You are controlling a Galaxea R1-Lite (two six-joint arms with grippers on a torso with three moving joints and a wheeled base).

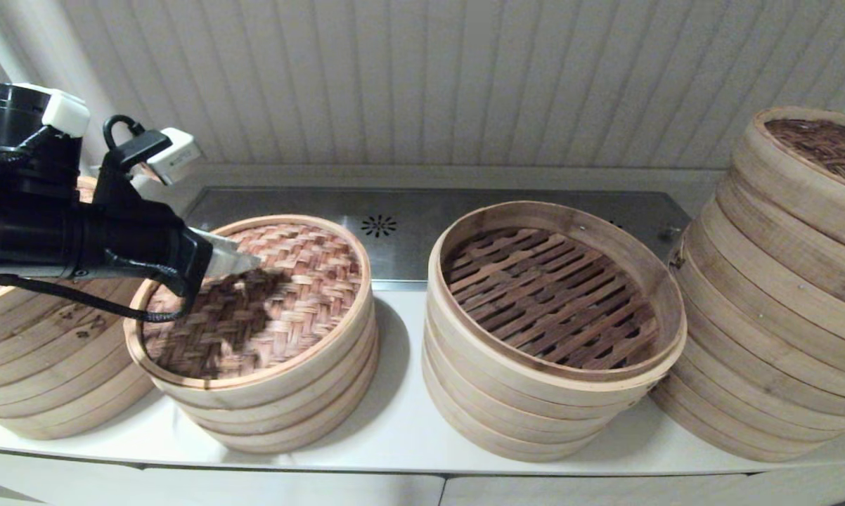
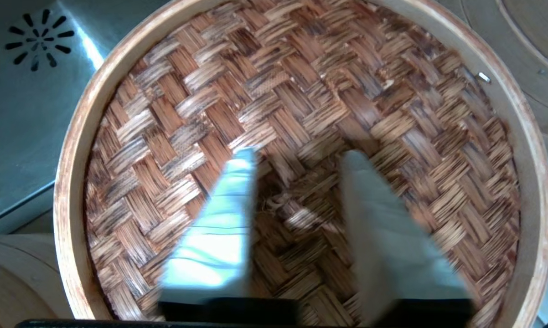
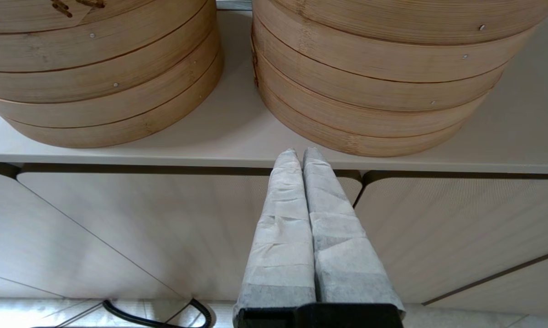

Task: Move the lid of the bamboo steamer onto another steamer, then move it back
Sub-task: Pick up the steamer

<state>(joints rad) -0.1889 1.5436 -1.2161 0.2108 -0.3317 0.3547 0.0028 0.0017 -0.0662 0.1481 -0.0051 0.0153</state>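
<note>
A kitchen, likely a commercial one, is showing here: stacks of bamboo steamers [image 1: 542, 330] are sitting along a white counter [image 1: 394, 429], a stainless steel panel with a drain grille [image 1: 379, 225] is lying behind them, and cabinet doors [image 3: 119, 228] are running beneath.

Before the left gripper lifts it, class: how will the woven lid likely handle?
The woven lid is probably stiff, given its solid bamboo rim. Likely light: thin weave. The left gripper, open above its centre, may find little to pinch on that flat weave.
</note>
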